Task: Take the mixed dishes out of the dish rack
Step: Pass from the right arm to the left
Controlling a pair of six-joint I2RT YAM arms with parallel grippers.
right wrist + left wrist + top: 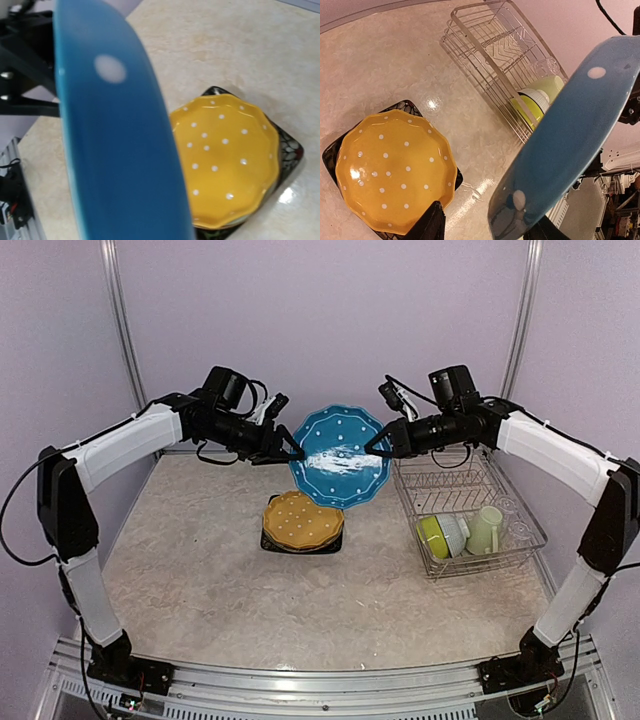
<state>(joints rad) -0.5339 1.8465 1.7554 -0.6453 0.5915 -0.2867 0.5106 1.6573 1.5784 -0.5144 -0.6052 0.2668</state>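
A blue white-dotted plate (340, 455) hangs tilted on edge in the air above the middle of the table. My right gripper (372, 450) is shut on its right rim; the plate (120, 150) hides those fingers in the right wrist view. My left gripper (295, 452) is open around the plate's left rim (560, 140), which lies against one finger with a gap to the other. Below, an orange plate (303, 521) is stacked on a black square plate (332, 150). The dish rack (535, 530) at the right holds a lime bowl (433, 536), a white bowl (455, 532), a pale green mug (487, 530) and clear glasses (515, 520).
The rack's upright prongs (450, 480) at its far end stand bare. Purple walls with metal posts (122, 320) close in the table on three sides. An aluminium rail (320, 680) runs along the near edge between the arm bases.
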